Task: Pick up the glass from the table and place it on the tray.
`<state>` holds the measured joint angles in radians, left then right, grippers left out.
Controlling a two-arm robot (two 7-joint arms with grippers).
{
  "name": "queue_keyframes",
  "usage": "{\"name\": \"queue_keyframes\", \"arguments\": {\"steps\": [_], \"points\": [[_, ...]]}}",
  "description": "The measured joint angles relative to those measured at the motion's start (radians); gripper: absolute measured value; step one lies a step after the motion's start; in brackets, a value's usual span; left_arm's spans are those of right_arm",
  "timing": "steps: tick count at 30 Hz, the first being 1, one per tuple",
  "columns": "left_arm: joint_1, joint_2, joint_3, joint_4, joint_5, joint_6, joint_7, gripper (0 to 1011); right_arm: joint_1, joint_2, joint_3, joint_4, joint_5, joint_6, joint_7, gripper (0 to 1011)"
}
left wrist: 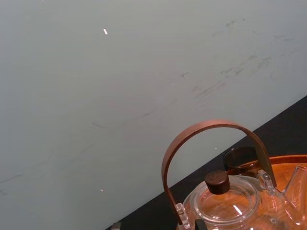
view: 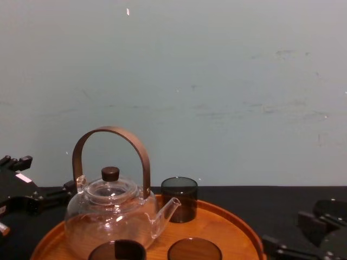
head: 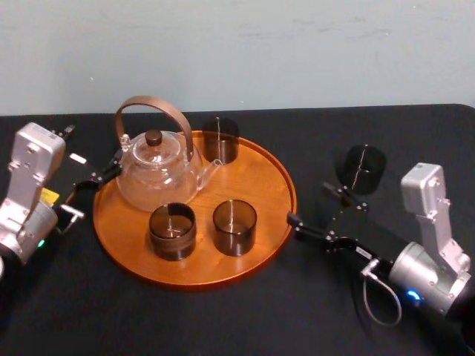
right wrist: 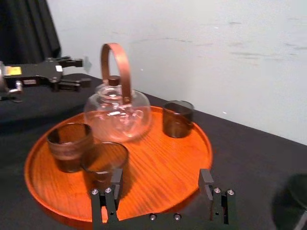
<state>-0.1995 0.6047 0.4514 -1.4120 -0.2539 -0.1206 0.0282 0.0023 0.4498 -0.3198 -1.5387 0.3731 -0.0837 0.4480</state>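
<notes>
A dark smoked glass (head: 361,168) stands on the black table (head: 415,133), to the right of the round wooden tray (head: 276,172). It shows blurred at the edge of the right wrist view (right wrist: 293,199). My right gripper (head: 312,205) is open and empty. It lies between the tray's right rim and that glass, with its fingers (right wrist: 108,195) pointing at the tray (right wrist: 192,158). At the tray's left edge my left gripper (head: 90,193) is parked, open and empty.
On the tray stand a clear glass teapot (head: 157,169) with a brown arched handle and three dark glasses: one at the back (head: 220,139) and two at the front (head: 172,230) (head: 234,226). A pale wall rises behind the table.
</notes>
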Motion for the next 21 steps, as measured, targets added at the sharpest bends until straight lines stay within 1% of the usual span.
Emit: {"name": "queue_keyframes", "arguments": {"steps": [9, 14, 21], "points": [[0.000, 0.000, 0.000, 0.000, 0.000, 0.000, 0.000, 1001, -0.033, 0.014, 0.044, 0.017, 0.011, -0.009, -0.017, 1003], [0.000, 0.000, 0.000, 0.000, 0.000, 0.000, 0.000, 1001, -0.041, 0.015, 0.059, 0.028, 0.014, -0.011, -0.023, 1003], [0.000, 0.000, 0.000, 0.000, 0.000, 0.000, 0.000, 1001, -0.056, 0.016, 0.102, 0.049, 0.033, -0.018, -0.035, 1002]]}}
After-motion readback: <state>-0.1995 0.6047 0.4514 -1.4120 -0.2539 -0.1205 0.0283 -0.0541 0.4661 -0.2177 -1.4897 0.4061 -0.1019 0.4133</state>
